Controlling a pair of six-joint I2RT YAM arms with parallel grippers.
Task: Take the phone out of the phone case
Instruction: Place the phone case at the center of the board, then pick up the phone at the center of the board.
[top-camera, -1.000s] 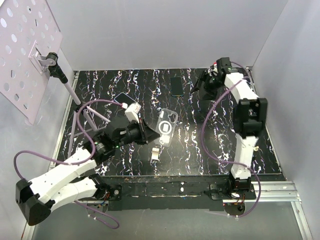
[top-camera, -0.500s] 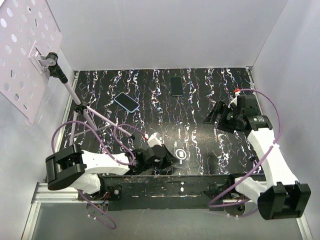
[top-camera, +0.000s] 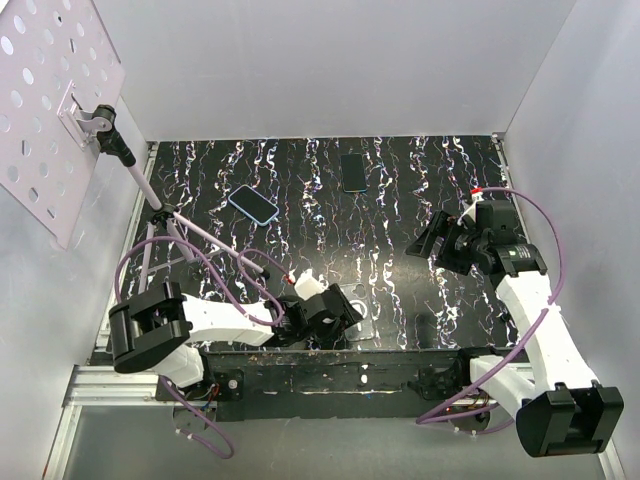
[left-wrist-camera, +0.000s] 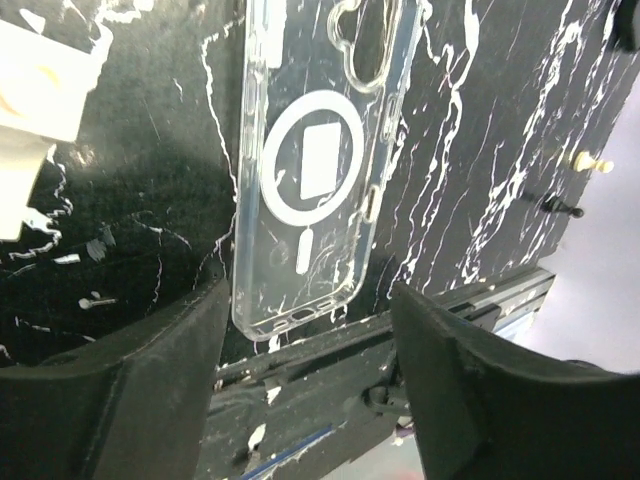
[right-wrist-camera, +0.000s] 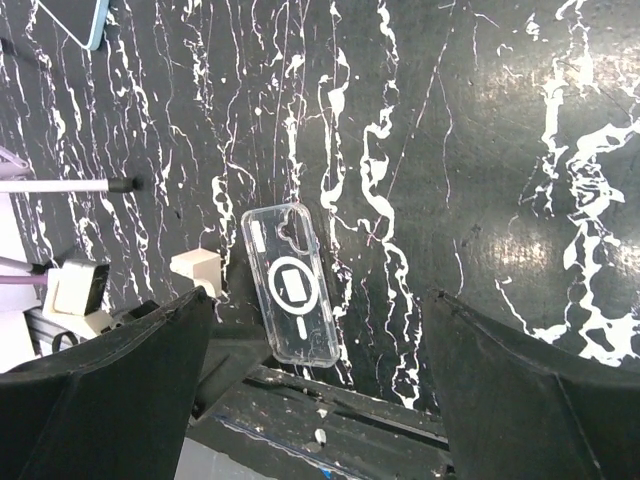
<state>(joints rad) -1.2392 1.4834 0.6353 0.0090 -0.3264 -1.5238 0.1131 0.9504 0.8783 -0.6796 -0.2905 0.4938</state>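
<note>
Although the overhead camera catches only a faint glint of it, the left wrist view shows the clear phone case (left-wrist-camera: 315, 170) plainly; it lies flat on the black marbled table (top-camera: 400, 180) with the marbling visible through it and nothing inside. The fingers of the left gripper (left-wrist-camera: 310, 300) stand open above and beside the case's left side, so we read that gripper as released and holding nothing. The right wrist view sees the same case from high up, close to the table's near edge; the right gripper (right-wrist-camera: 320, 300) hangs with its fingers widely parted and empty. Only from above do we see the dark phone (top-camera: 352, 171), lying bare near the far edge, well apart from the case; a blue-edged phone (top-camera: 253, 204) lies to its left. A small white block (right-wrist-camera: 195, 268) sits near the case; a tripod (top-camera: 135, 175) carrying a perforated board (top-camera: 50, 100) stands at the left. From above, the left gripper covers part of the case's left side.
</note>
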